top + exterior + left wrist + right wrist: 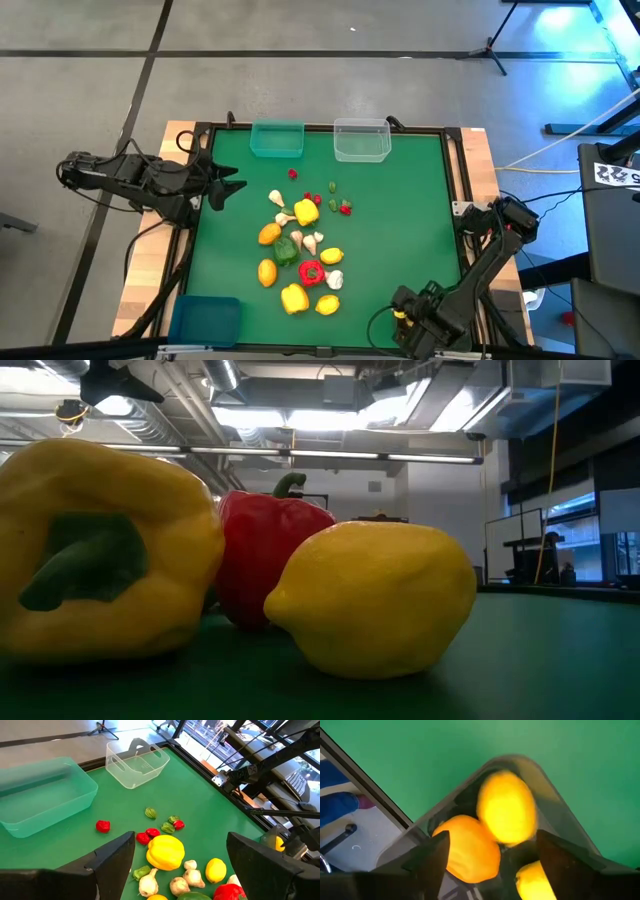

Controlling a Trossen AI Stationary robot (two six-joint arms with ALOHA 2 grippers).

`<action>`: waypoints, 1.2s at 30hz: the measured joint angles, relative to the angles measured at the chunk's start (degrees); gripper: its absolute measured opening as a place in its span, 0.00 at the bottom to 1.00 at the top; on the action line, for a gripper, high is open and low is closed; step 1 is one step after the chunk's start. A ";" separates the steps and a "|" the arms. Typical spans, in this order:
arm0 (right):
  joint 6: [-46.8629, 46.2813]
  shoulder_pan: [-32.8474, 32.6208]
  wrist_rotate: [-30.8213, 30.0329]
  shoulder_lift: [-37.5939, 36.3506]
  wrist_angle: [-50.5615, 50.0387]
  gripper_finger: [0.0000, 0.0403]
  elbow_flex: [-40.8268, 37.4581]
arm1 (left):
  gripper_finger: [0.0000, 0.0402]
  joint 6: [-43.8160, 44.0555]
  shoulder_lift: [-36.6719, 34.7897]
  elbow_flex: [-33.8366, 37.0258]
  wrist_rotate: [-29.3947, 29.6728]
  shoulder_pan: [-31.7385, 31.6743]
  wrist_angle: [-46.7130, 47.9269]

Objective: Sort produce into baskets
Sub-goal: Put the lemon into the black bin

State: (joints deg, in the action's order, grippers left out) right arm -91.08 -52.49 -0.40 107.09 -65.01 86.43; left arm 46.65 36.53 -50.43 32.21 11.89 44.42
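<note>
Produce [300, 255] lies scattered over the middle of the green desk [400, 220]: peppers, citrus, garlic bulbs and small red and green pieces. At the far edge stand a teal basket [276, 139] and a clear basket [361, 141], side by side but apart; a blue basket [204, 319] sits at the near left corner. The left arm reaches in level from the left edge, its left end effector [228, 186] open over bare mat, well short of the pile and holding nothing. The right arm folds back along the right edge, bent down to the near right corner, where the right end effector [490, 855] hangs with its fingers spread over a dark grey basket [555, 815]. A yellow citrus [507, 812] shows blurred between the fingers above an orange one [467, 852] lying in that basket.
</note>
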 joint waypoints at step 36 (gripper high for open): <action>53.58 26.59 -7.34 3.68 32.69 0.76 7.72 | 0.77 -0.15 0.00 0.00 0.00 0.00 0.59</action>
State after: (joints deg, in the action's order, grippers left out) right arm -37.50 -25.90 -7.74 110.77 -32.32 94.15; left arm 46.50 36.53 -50.43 32.21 11.89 45.01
